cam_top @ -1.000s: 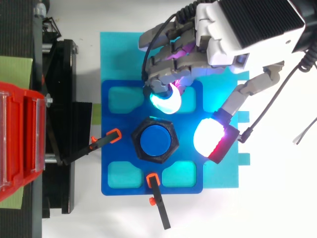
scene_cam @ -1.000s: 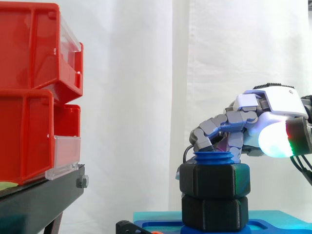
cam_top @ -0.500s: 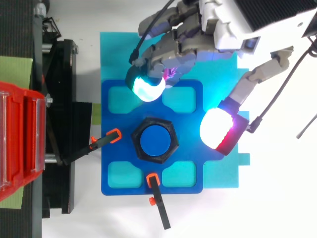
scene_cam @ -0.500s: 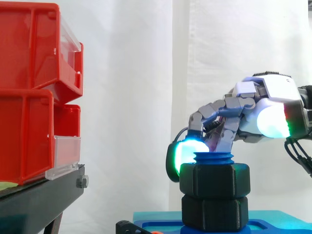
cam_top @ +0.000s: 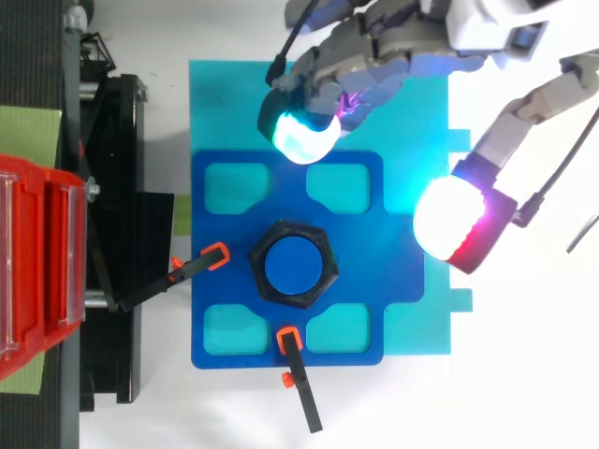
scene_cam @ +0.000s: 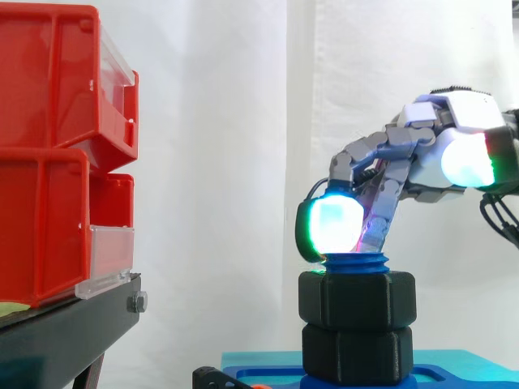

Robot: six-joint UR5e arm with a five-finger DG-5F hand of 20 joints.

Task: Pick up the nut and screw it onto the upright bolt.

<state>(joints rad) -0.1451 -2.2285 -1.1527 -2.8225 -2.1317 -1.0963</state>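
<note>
A blue bolt [cam_top: 292,265] stands upright in the middle of a blue base plate [cam_top: 217,313]. In the side view its threaded top [scene_cam: 355,262] pokes out above a black hex nut [scene_cam: 357,298], which sits over a second black nut [scene_cam: 357,353]. From above, the top nut [cam_top: 265,282] rings the bolt. My hand [scene_cam: 426,158] hangs above and behind the bolt, open, its fingers loosely bent and holding nothing. One glowing fingertip [scene_cam: 331,228] hovers behind the bolt, higher than its top; the thumb pad [cam_top: 457,222] is spread off to the right.
The base plate lies on a cyan mat [cam_top: 225,103], held by two orange-tipped black clamps [cam_top: 194,267] [cam_top: 298,376]. Red bins [scene_cam: 57,146] on a black stand [cam_top: 105,234] rise at the left.
My hand has risen and drawn back from the nut toward the top right of the top view; its fingers uncurled and the lit fingertip now sits behind the bolt, higher than its top.
</note>
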